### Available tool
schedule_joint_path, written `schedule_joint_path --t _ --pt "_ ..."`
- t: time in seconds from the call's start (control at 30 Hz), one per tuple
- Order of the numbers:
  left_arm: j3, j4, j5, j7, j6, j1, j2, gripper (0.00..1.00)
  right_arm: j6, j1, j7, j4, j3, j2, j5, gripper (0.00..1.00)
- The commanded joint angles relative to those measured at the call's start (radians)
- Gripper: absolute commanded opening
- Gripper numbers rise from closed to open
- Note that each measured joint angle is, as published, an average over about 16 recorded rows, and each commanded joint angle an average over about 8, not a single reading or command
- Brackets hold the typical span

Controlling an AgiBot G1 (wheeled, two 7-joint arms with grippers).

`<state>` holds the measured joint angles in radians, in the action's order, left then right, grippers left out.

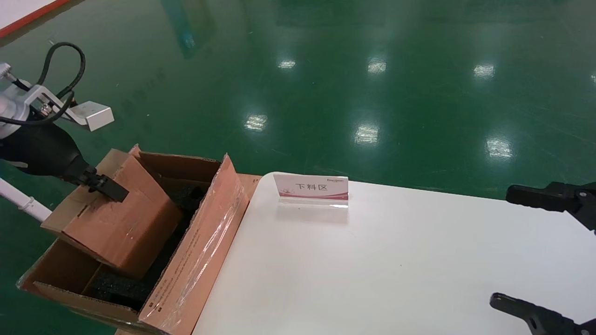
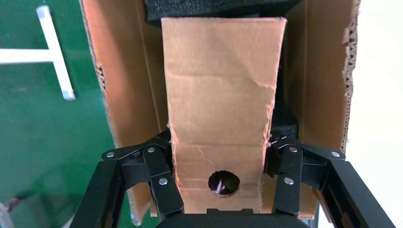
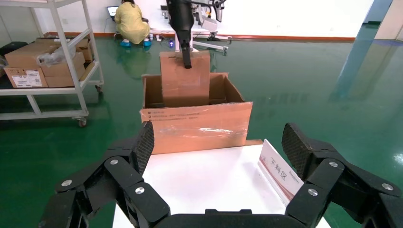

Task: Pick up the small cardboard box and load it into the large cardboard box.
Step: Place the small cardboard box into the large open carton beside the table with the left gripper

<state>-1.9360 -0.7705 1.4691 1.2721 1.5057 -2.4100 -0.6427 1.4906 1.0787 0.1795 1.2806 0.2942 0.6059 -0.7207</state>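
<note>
The small cardboard box (image 1: 125, 218) is tilted inside the large cardboard box (image 1: 200, 246), which stands to the left of the white table. Its lower end is down among the black foam (image 1: 116, 286) and its upper end rises above the flaps. My left gripper (image 1: 104, 186) is shut on the upper end. In the left wrist view its fingers (image 2: 164, 142) press both sides of the small cardboard box (image 2: 221, 95), between the walls of the large cardboard box (image 2: 313, 95). My right gripper (image 1: 517, 249) hangs open and holds nothing over the table's right edge. From the right wrist, the right gripper (image 3: 218, 142) faces the large cardboard box (image 3: 197, 126) and the small cardboard box (image 3: 185, 80).
The white table (image 1: 396, 260) bears a small red-and-white sign (image 1: 312, 188) near its far edge. Green floor lies all around. A white pipe frame (image 2: 54, 52) stands on the floor left of the big carton. Beyond it are a shelf cart with cartons (image 3: 43, 66) and a crouching person (image 3: 129, 21).
</note>
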Motion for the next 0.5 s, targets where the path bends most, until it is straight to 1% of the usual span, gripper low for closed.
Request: schedule_joint_path --t 0.03,0.3,0.5 --pt "-0.002 0.008 -0.004 0.007 -0.007 0.016 0.000 0.00 0.000 0.000 0.000 0.000 0.000 0.000 0.000 1.00" --pt "-0.011 0.033 -0.010 0.024 -0.039 0.074 -0.009 0.00 0.000 0.000 0.000 0.000 0.001 0.000 0.000 1.00" --pt "-0.022 0.038 0.007 0.038 -0.059 0.096 -0.018 0.00 0.000 0.000 0.000 0.000 0.001 0.000 0.001 1.00"
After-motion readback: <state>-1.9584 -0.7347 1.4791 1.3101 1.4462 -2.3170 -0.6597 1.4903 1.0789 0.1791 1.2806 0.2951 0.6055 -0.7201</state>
